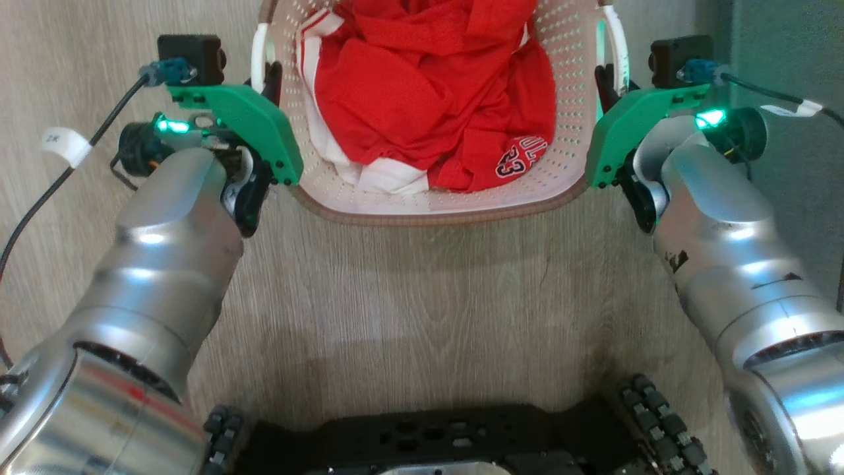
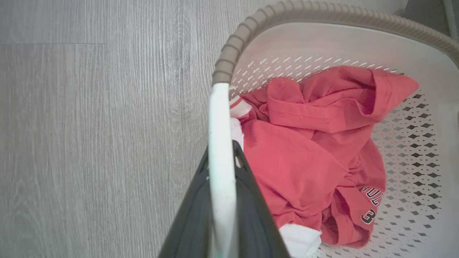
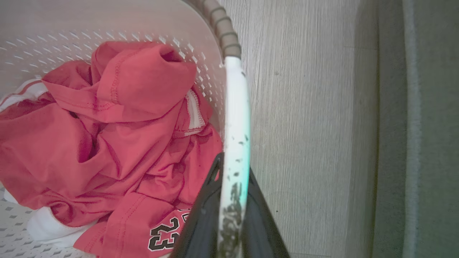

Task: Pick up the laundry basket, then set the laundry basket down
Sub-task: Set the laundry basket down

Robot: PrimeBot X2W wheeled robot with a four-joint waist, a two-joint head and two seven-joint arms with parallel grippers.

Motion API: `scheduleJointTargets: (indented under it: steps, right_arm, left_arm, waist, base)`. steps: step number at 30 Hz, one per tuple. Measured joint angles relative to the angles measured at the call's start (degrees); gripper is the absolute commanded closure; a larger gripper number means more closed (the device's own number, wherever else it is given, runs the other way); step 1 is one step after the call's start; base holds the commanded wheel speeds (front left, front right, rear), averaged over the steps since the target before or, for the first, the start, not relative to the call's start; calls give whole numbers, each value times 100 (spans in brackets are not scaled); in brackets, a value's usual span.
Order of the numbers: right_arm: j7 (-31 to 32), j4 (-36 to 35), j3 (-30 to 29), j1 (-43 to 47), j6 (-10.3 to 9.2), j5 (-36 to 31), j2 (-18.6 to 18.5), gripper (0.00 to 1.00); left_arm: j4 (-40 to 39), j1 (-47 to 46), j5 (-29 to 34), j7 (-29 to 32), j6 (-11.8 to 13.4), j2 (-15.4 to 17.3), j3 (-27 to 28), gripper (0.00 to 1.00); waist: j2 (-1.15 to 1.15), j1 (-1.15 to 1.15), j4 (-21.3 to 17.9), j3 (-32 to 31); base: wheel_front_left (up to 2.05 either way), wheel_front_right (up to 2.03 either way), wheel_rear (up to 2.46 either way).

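Note:
The laundry basket (image 1: 448,212) is cream-white and perforated with a brown rim, and lies between my arms on the wood floor. A red and white jersey (image 1: 428,86) fills it. My left gripper (image 1: 270,79) is shut on the white left handle (image 2: 219,118), its dark fingers (image 2: 251,200) on either side of the bar. My right gripper (image 1: 605,82) is shut on the white right handle (image 3: 236,107), which is speckled with dark marks. I cannot tell whether the basket rests on the floor or hangs just above it.
My black wheeled base (image 1: 428,442) sits at the bottom of the head view. A grey-green upright surface (image 3: 423,125) runs close along the right arm's outer side. A black cable (image 1: 39,204) trails over the floor at the left.

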Motion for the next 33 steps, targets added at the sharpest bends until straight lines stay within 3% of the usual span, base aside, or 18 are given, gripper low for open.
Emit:
scheduleJointTargets:
  steps: [8, 17, 33]
  right_arm:
    - [-43, 5, -588, -166, 7, -692, 4, 100]
    - [-40, 19, -1177, -191, 11, -1238, 36, 100]
    - [-40, 35, -984, -181, 11, -976, 30, 100]
  left_arm:
    - [-8, -170, 94, -55, -49, -33, 2, 100]
    - [-14, -181, 101, -103, -104, -84, 4, 100]
    - [-1, -180, 99, -96, -104, -102, -3, 100]
  waist:
    - [0, 0, 40, 403]
    - [0, -1, 20, 405]
    - [0, -1, 42, 365]
  base:
    - [0, 0, 0]
    - [0, 0, 0]
    - [0, 0, 0]
